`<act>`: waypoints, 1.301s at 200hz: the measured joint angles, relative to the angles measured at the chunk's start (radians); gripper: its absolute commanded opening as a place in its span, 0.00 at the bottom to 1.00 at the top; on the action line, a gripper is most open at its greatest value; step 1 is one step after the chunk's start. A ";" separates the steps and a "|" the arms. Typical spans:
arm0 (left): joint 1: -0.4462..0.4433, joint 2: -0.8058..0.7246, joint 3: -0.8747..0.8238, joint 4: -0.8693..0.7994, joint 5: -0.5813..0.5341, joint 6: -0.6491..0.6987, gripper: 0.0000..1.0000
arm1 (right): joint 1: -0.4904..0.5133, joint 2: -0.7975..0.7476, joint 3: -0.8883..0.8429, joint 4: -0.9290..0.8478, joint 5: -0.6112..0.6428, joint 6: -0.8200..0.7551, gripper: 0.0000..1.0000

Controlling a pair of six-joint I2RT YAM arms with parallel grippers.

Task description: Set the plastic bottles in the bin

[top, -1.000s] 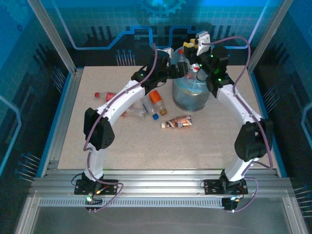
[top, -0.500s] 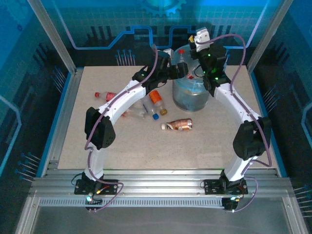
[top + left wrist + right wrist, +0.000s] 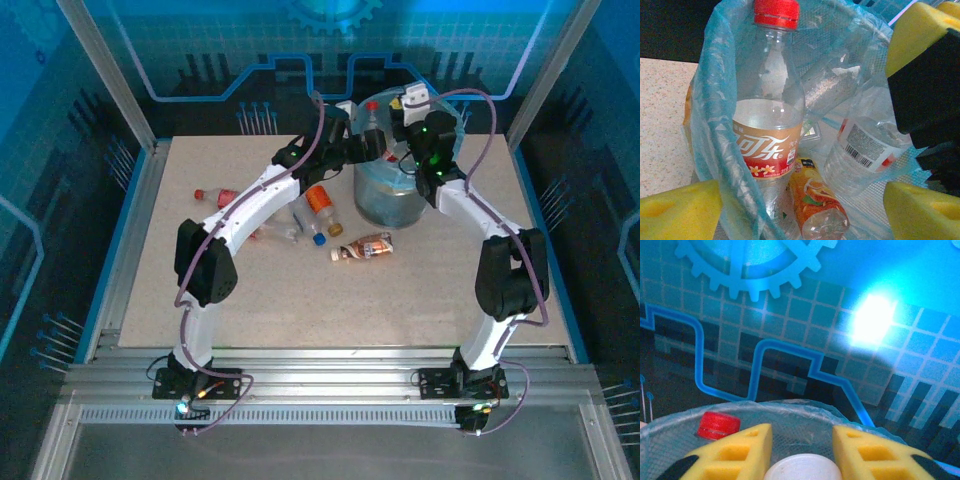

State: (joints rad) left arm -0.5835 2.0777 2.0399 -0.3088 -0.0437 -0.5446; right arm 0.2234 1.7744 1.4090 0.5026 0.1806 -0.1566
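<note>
Counting bottles rn, I'd say roughly half done. Nearer the arm bases than the left gripper (image 3: 368, 143), at least four plastic bottles lie loose on the table (image 3: 250, 300): a red-cap one (image 3: 215, 196), an orange-cap one (image 3: 320, 201), a blue-cap one (image 3: 308, 230) and a brown-label one (image 3: 363, 249), which is closest to the bin (image 3: 392, 205).

The left gripper hangs at the bin's rim, pads spread wide, holding nothing. Right in front of it, inside the liner, there's a cola bottle (image 3: 771, 125) standing upright, a juice bottle (image 3: 815, 200) lying below it, and a clear bottle (image 3: 865, 150) w/ a white label to the right.

The right gripper (image 3: 801, 430) sits over the bin, pads narrow w/ a white cap (image 3: 802, 469) between them. Can't tell if it's gripped or let go. That one's prob nearly in, and the loose ones are left to do.
</note>
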 measured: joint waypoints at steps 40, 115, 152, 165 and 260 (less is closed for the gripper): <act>0.000 0.001 0.000 0.000 0.000 0.000 0.84 | -0.013 -0.003 -0.012 0.006 0.003 0.044 0.58; 0.000 0.001 0.000 0.000 0.000 0.000 0.84 | -0.013 -0.105 0.042 -0.101 0.016 0.143 0.52; 0.002 0.001 0.000 0.000 0.000 0.000 0.84 | -0.010 -0.078 0.217 -0.289 -0.059 0.204 0.48; 0.004 -0.001 -0.007 0.002 -0.001 0.000 0.84 | -0.003 -0.068 0.266 -0.352 -0.082 0.215 0.47; 0.018 -0.230 -0.170 0.017 -0.045 0.080 0.85 | 0.079 -0.067 0.407 -0.835 -0.185 0.251 0.60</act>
State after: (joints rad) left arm -0.5655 1.8473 1.8702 -0.2920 -0.0883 -0.4641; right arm 0.3019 1.7073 1.8164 -0.3328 -0.0048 0.0944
